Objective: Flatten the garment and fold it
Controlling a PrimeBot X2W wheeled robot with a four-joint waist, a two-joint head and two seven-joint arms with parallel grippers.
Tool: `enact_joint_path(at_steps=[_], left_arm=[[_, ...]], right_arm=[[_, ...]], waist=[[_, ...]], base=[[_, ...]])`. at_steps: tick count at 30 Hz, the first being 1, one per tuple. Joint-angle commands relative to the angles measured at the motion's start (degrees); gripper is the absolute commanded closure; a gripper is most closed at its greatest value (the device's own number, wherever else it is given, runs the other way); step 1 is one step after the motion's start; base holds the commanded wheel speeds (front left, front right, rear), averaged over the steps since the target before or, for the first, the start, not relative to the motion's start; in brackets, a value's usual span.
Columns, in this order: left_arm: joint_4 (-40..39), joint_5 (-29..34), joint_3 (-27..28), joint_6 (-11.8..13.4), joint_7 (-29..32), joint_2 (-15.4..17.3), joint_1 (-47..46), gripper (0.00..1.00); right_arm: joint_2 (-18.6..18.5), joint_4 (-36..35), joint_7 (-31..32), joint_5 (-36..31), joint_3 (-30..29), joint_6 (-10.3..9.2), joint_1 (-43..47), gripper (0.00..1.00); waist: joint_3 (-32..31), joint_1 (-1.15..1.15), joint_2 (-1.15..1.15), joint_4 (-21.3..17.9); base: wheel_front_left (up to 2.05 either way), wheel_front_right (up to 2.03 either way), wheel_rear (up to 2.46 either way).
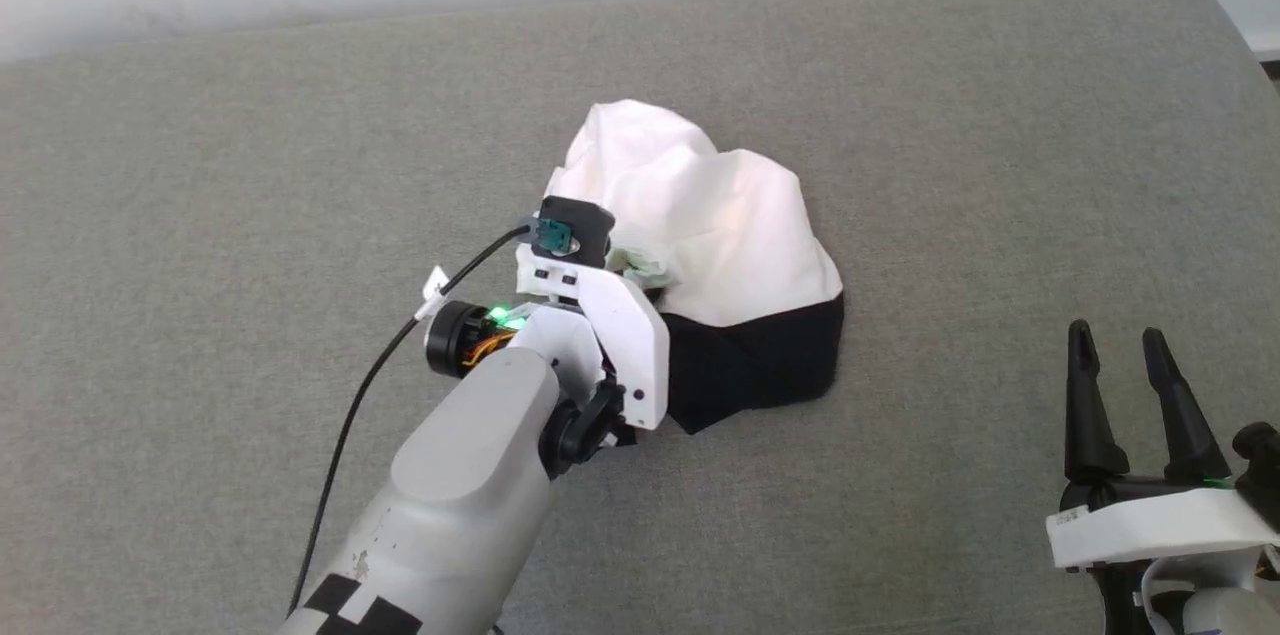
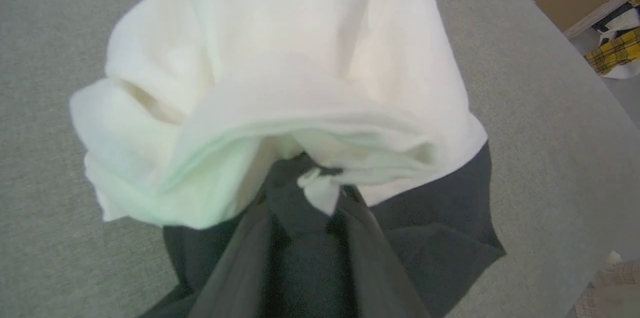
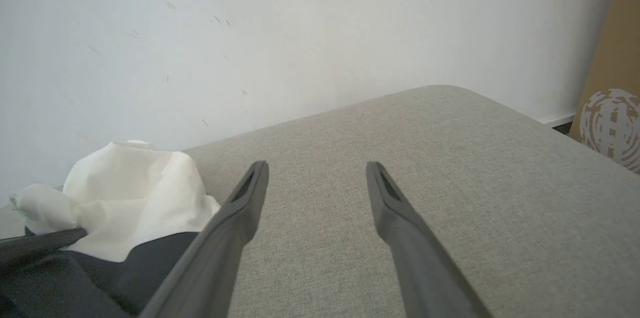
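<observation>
Open grey surface [image 1: 1000,165] around garment [image 1: 720,215]

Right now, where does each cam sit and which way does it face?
Head: up top, looking down at the crumpled garment on the grey cushion; left forearm, right gripper show.
Left wrist: along the left gripper, close on the garment, white fold between its tips.
Right wrist: along open fingers, across cushion to the wall.
Shared: all three see the garment.

garment [image 1: 720,215] mid cushion [image 1: 200,165] | left claw [image 2: 320,185] at its near-left edge | right claw [image 1: 1115,335] well apart, right
</observation>
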Motion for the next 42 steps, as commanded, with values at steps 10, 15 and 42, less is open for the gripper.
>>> enact_joint_path(at_steps=[10,15,42], left_arm=[[-8.1,-5.8,-2.0,0.7,-7.8,0.3,-1.2,0.00],[-15.6,-4.5,0.0,3.0,-14.4,4.3,3.8,0.00],[-42.4,6.5,22.0,6.6,-29.3,8.5,43.6,0.00]], right_arm=[[0.1,0.6,-0.3,-0.7,0.3,-0.04,1.6,0.00],[0.1,0.0,-0.3,-1.0,-0.3,-0.04,2.4,0.00],[0.1,2.1,0.7,-7.1,9.9,-0.04,0.9,0.00]], waist=[[-3.9,-0.01,0.00,3.9],[-4.1,-0.01,0.00,5.3],[-3.5,-0.01,0.00,9.7]], base=[[0.00,0.00,0.00],[0.00,0.00,0.00],[0.00,0.00,0.00]])
